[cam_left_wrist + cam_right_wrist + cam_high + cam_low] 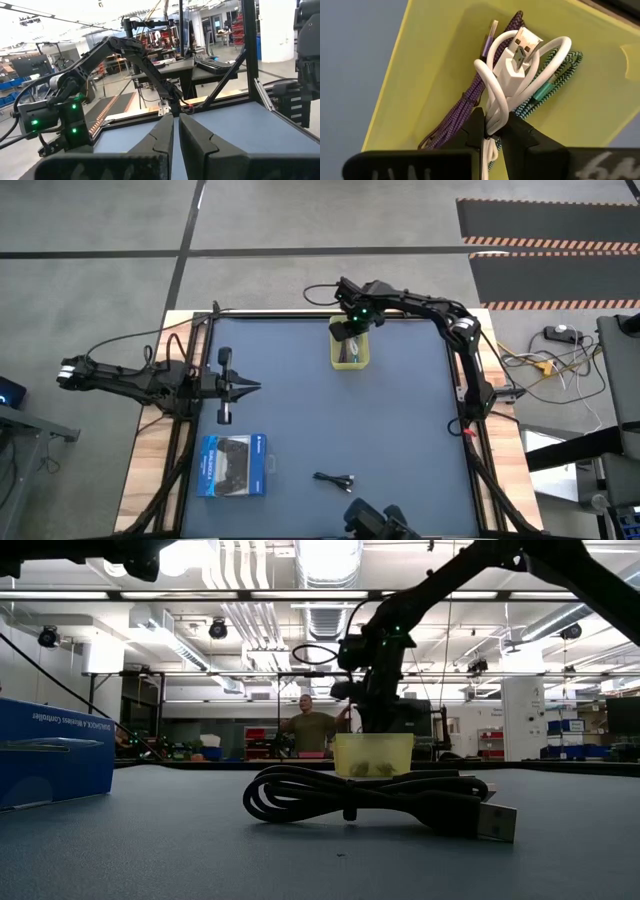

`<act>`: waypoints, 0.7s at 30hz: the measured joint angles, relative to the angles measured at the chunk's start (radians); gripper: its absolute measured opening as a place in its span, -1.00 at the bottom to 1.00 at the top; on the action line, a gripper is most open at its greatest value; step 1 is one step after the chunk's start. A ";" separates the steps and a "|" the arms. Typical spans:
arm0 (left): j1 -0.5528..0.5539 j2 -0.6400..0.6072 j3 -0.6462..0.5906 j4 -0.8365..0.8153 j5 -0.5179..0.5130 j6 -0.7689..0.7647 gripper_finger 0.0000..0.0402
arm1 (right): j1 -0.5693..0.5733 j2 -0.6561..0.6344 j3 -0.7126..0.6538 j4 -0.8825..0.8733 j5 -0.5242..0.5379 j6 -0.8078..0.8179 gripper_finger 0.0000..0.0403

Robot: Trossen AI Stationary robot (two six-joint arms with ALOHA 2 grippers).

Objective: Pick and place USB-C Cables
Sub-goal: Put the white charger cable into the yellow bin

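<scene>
My right gripper point(492, 131) hangs over the yellow bin point(352, 360) at the table's far edge, shut on the coiled white cable point(520, 60). Beneath it, the purple cable point(465, 107) and the teal cable point(555, 80) lie on the bin's floor. The black cable point(335, 478) lies coiled on the mat near the table's near edge, and fills the foreground of the low view point(370, 795). My left gripper point(245, 387) waits shut over the table's left side. My right gripper pinches the white cable's bundled strands at one end of the coil point(495, 117) between its two fingers, coming from above and pointing down into the bin. The coil's loops and USB plug point(525, 47) spread over the purple and teal cables; whether they rest there I cannot tell.
A blue-and-black retail box point(233, 465) lies flat on the mat near the table's near-left corner. The bin point(373, 753) stands upright with low walls. A person stands in the room far behind the table. Bare mat stretches across the table's middle.
</scene>
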 joint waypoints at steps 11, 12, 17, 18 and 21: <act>0.000 0.000 0.000 0.000 0.000 0.000 -0.93 | 0.001 0.034 0.000 0.031 0.001 -0.008 -0.86; 0.000 0.000 0.000 0.000 0.000 0.000 -0.93 | 0.001 0.034 0.000 0.036 0.002 -0.009 -0.86; 0.000 0.002 0.000 0.000 0.000 0.000 -0.93 | 0.001 0.034 0.000 0.043 0.002 -0.018 -0.85; 0.000 0.002 0.000 0.000 0.000 0.000 -0.93 | 0.001 0.034 0.000 0.042 0.002 -0.018 -0.84; 0.000 0.002 0.000 0.000 0.000 -0.001 -0.93 | 0.001 0.034 0.000 0.043 0.003 -0.018 -0.74</act>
